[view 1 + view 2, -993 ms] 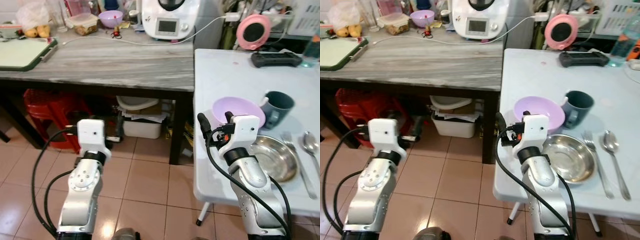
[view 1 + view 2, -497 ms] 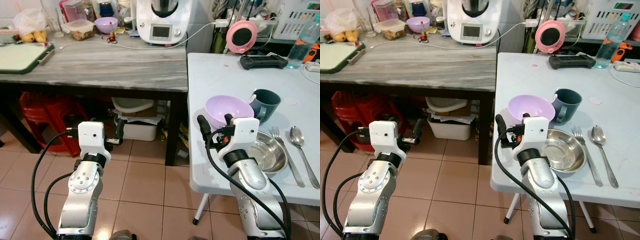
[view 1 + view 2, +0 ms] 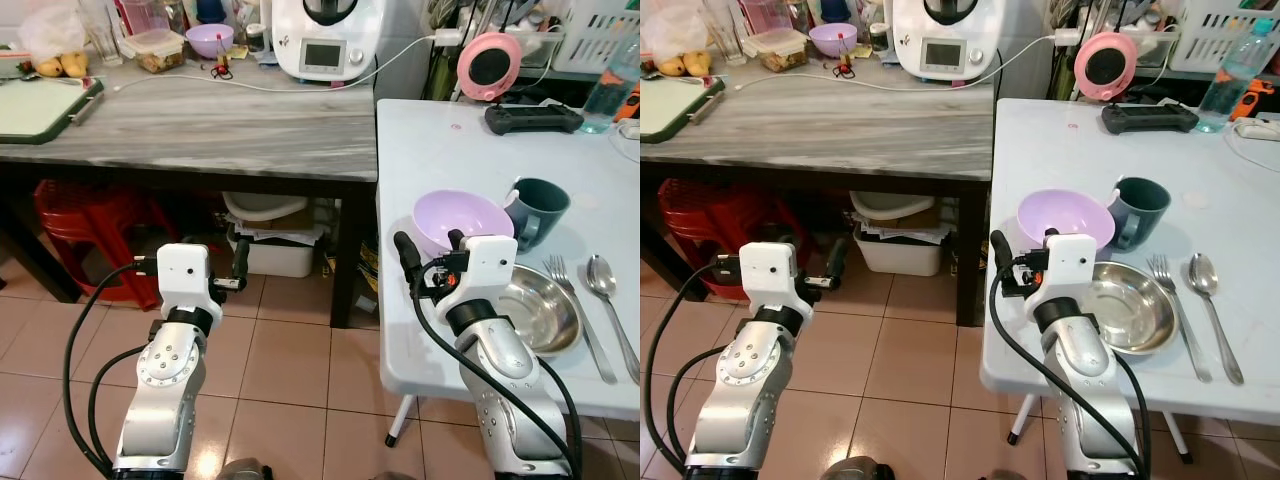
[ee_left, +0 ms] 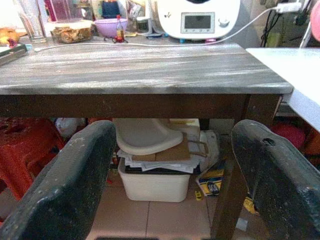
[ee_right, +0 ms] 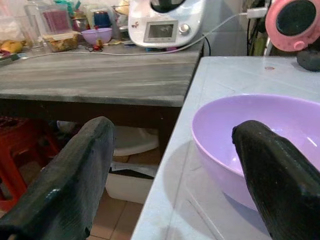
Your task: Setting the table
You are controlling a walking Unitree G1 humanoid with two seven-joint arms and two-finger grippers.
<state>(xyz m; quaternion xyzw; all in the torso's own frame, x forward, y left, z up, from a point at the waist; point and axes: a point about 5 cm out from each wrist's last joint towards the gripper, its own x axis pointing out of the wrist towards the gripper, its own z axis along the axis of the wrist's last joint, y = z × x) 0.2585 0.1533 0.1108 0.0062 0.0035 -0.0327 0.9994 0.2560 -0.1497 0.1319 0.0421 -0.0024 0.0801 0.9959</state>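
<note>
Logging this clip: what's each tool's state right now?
Left tool: open, empty, above the floor.
Right tool: open, empty, at the purple bowl.

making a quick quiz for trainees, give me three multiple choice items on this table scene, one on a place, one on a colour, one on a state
1. Where does the fork lie?
A. between the steel bowl and the spoon
B. inside the mug
C. on the grey counter

2. What colour is the plastic bowl beside the mug?
A. red
B. lilac
C. yellow

3. How does the right gripper stand?
A. shut on the spoon
B. shut on the mug handle
C. open, holding nothing

Answers:
1 A: the fork lies on the white table, right of the steel bowl and left of the spoon.
2 B: the bowl is pale purple.
3 C: in the right wrist view its fingers are spread apart, with the lilac bowl just ahead of them.
</note>
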